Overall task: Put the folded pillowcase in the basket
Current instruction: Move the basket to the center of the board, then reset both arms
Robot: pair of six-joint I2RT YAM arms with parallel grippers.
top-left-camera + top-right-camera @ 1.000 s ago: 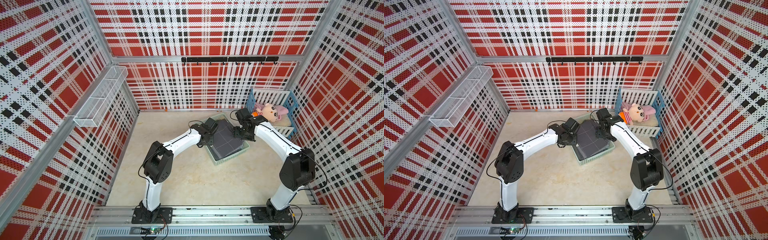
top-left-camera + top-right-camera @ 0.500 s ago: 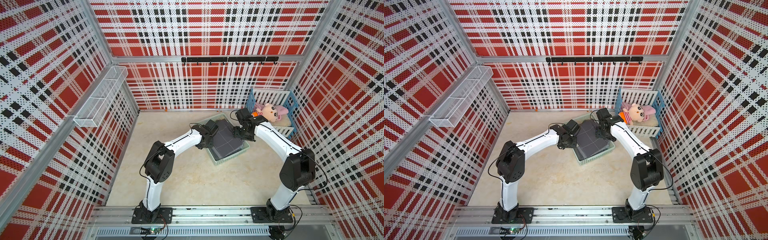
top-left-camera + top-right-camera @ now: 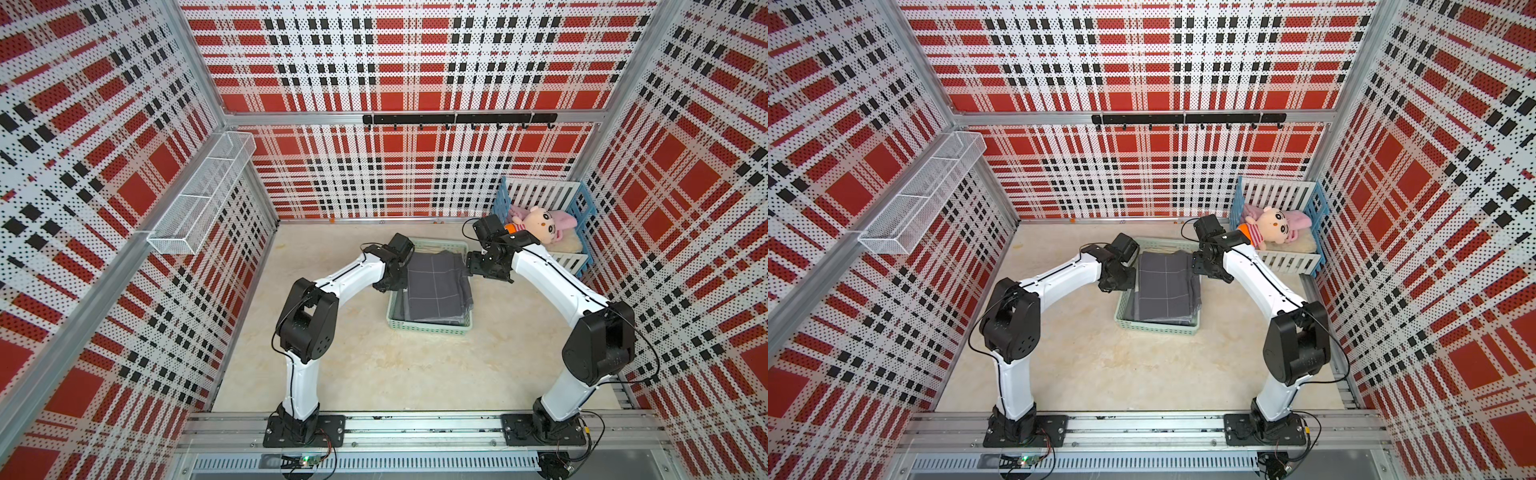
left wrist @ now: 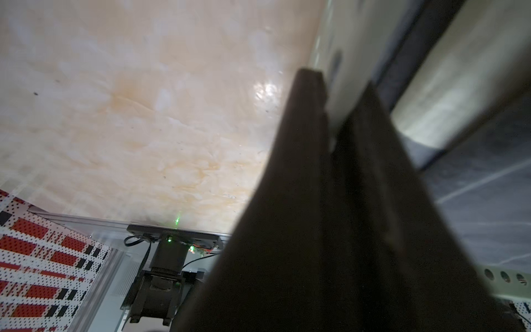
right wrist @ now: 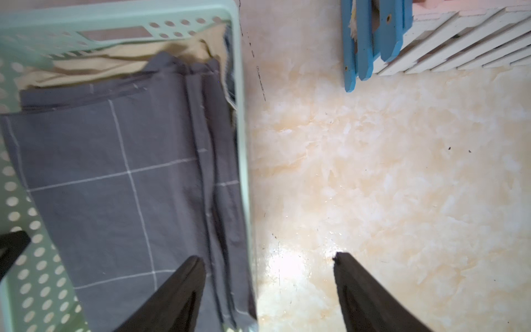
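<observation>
The mint-green basket (image 3: pixel 430 328) (image 3: pixel 1158 330) stands mid-floor between both arms. The folded pillowcase (image 3: pixel 436 286) (image 3: pixel 1167 286), grey with thin white grid lines, lies inside it, its layered edge against the right wall (image 5: pixel 241 143). My left gripper (image 3: pixel 391 286) (image 3: pixel 1115 284) (image 4: pixel 340 83) is at the left wall (image 4: pixel 353 43), shut with one finger on each side of it. My right gripper (image 3: pixel 473 272) (image 3: pixel 1200 270) (image 5: pixel 267 257) hangs open astride the right wall. One of its fingers is over the pillowcase (image 5: pixel 115 172), the other over bare floor.
A beige cloth (image 5: pixel 115 61) lies under the pillowcase at the basket's far end. A blue-and-white toy crib (image 3: pixel 582 216) holding a pink doll (image 3: pixel 542 224) stands at the back right, close behind the right arm. A white wire shelf (image 3: pixel 203 195) hangs on the left wall.
My left gripper has shut and shifted left. The basket has turned from a skewed stand to square with the front rail. The right gripper has stayed open in place.
</observation>
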